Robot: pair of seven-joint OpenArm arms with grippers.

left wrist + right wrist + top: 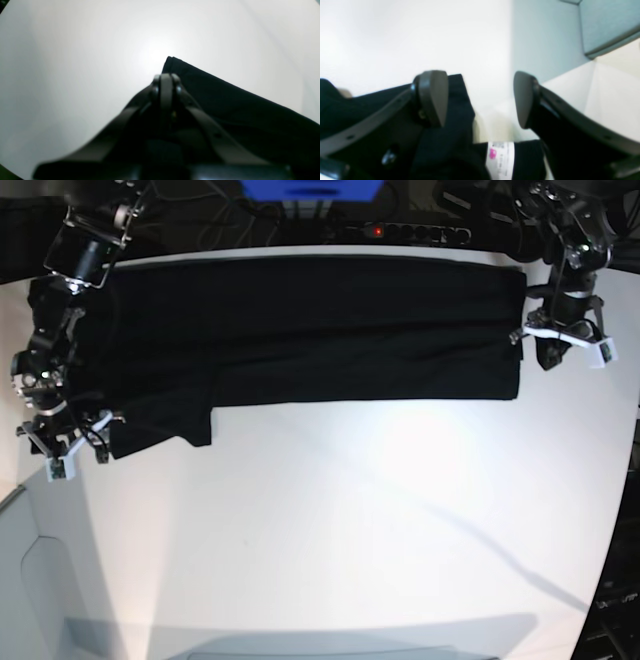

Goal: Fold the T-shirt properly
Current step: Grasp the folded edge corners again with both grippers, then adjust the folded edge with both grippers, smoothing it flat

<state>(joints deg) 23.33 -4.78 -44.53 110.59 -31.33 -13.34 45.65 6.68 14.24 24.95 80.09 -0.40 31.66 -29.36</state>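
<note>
While the T-shirt (300, 330) is lying long across the table's (350, 530) far edge, the spread right gripper (70, 450) and pressed-together left gripper (553, 352) are waiting at opposite ends.

A white label (500, 160) with a pink mark sits on the T-shirt (445, 135); its print is unreadable

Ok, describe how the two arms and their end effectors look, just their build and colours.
Both arms are black, jointed, with exposed dark cabling near the shoulders. White fittings sit at each wrist in the base view. The left end effector has slim dark grey fingers on long perforated struts. The right end effector has rounded, paddle-shaped dark grey fingertips on similar struts with small holes. No sleeves or readable markings show.
</note>
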